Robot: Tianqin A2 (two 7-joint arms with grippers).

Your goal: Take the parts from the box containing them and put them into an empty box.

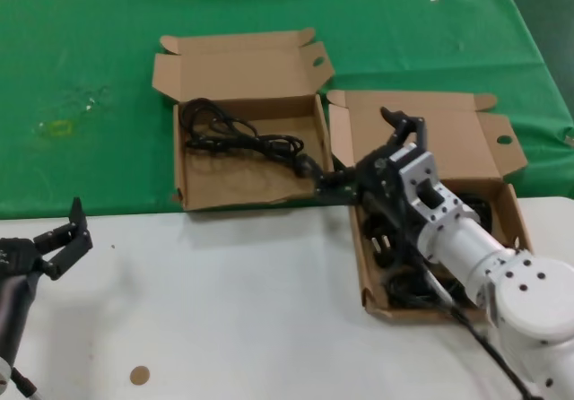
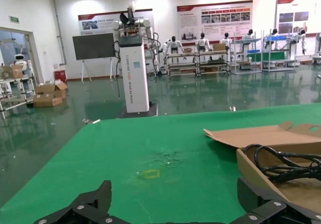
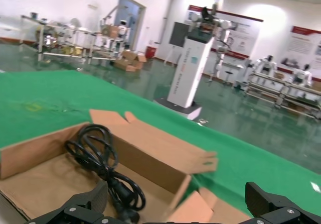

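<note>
the right claw (image 1: 359, 153) hangs released, fingers spread wide and grasping nothing, above the gap where the two cardboard boxes sit side by side, toward the far right part of the desk (image 1: 224, 310). one black finger (image 1: 404, 124) points up over the right box's lid and the other reaches toward the right wall of the left box. that left box, the one with the wavy low front wall (image 1: 242, 162), lies on the green cloth (image 1: 90, 77) near the far middle of the desk, lid folded back, and it already holds one black coiled cord (image 1: 235, 135) stretched across its floor with the plug end toward its right wall. from the right wrist the same cord (image 3: 103, 166) lies loose on the cardboard floor between the spread finger tips. the slightly larger box (image 1: 430, 131) sits just beside it, nearer the right edge of the desk, partly on the white surface; more black cords (image 1: 404, 283) lie inside, largely hidden under the right arm. the left claw (image 1: 63, 239) rests apart near the front left corner of the desk, fingers spread and holding nothing; from the left wrist its tips (image 2: 100, 199) frame the green cloth and the edge of the left box (image 2: 261, 176).
</note>
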